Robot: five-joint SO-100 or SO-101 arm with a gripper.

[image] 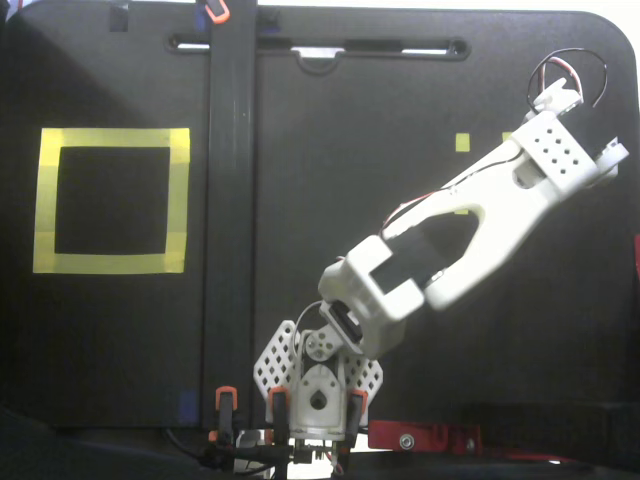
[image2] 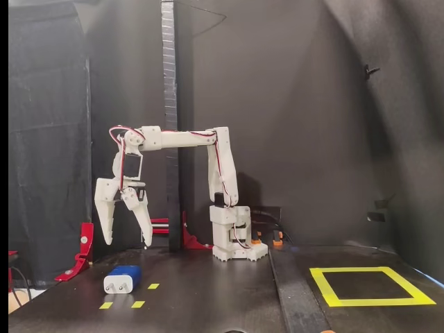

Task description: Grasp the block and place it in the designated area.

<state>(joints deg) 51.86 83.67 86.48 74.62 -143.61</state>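
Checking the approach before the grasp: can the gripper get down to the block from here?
Probably yes. The gripper hangs open above the block, which lies alone on the table with nothing between them in the side-on fixed view.

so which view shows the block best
The fixed view from the front: the block lies in plain sight on the table beside small yellow tape marks, below the open gripper. In the fixed view from above, the arm covers that spot and the block cannot be seen.
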